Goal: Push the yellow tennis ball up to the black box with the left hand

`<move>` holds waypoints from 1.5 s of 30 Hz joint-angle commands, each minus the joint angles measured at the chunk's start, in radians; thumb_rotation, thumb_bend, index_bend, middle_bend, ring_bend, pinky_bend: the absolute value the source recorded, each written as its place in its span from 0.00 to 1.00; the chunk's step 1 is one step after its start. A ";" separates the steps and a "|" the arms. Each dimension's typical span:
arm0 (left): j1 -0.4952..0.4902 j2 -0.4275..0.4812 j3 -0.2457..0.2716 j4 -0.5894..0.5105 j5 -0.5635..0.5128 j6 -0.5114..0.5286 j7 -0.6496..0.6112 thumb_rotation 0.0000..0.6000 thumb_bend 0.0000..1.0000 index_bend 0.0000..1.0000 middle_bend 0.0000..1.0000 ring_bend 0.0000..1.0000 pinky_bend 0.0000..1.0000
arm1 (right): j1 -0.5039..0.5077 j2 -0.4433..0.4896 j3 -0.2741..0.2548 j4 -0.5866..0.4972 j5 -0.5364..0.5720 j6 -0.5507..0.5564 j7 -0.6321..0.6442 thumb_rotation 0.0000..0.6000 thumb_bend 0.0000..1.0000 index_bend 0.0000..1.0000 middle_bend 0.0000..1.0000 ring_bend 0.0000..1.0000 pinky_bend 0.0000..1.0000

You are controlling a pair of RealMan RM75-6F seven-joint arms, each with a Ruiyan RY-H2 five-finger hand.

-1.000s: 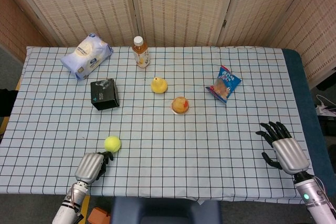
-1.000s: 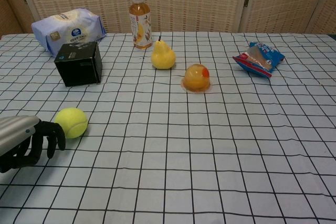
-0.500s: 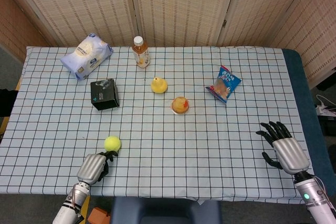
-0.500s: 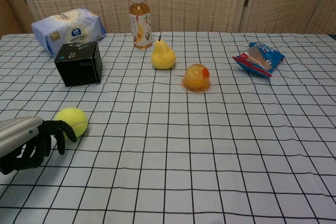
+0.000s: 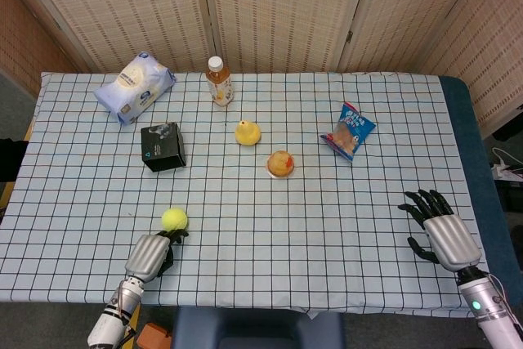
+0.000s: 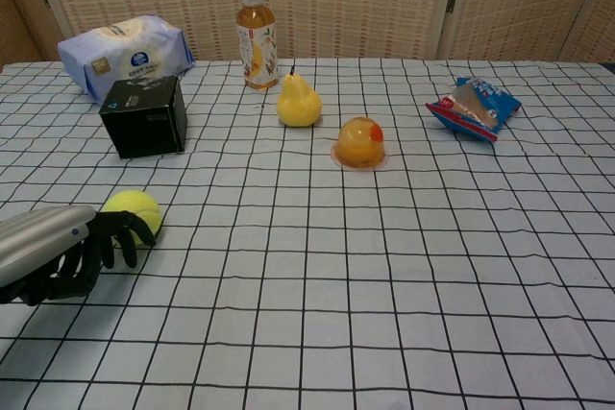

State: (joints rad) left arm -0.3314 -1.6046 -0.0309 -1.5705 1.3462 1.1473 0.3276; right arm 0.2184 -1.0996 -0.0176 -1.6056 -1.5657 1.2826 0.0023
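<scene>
The yellow tennis ball [image 5: 173,218] [image 6: 132,213] lies near the table's front left. My left hand [image 5: 152,254] [image 6: 60,252] sits just behind it on the near side, fingers curled downward, fingertips touching the ball's near face. The black box [image 5: 163,146] [image 6: 144,116] stands farther back, several grid squares beyond the ball. My right hand [image 5: 437,228] rests at the front right of the table, fingers spread, holding nothing; it does not show in the chest view.
A white-blue wipes pack [image 5: 134,87] and a tea bottle [image 5: 218,81] stand at the back. A yellow toy pear [image 5: 248,132], an orange jelly cup [image 5: 280,163] and a blue snack bag [image 5: 349,130] lie mid-table. Checked cloth [image 5: 294,226] covers the table.
My left hand has slid forward and slightly right, and its fingers have reached the ball's near side. The ball has nudged a little away toward the box. The right hand is still.
</scene>
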 commanded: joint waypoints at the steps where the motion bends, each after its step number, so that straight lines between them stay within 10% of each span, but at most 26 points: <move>1: -0.007 -0.005 -0.006 0.003 -0.009 -0.006 0.008 1.00 1.00 0.28 0.36 0.37 0.59 | 0.000 0.000 0.000 0.000 0.000 0.000 0.000 1.00 0.29 0.24 0.08 0.02 0.00; 45: -0.127 -0.071 -0.079 0.133 -0.142 -0.048 0.188 1.00 1.00 0.27 0.35 0.35 0.56 | 0.003 -0.001 -0.002 0.003 -0.001 -0.005 0.000 1.00 0.29 0.24 0.08 0.02 0.00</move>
State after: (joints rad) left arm -0.4567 -1.6743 -0.1088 -1.4389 1.2053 1.1005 0.5144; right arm 0.2215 -1.1004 -0.0199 -1.6028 -1.5663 1.2779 0.0027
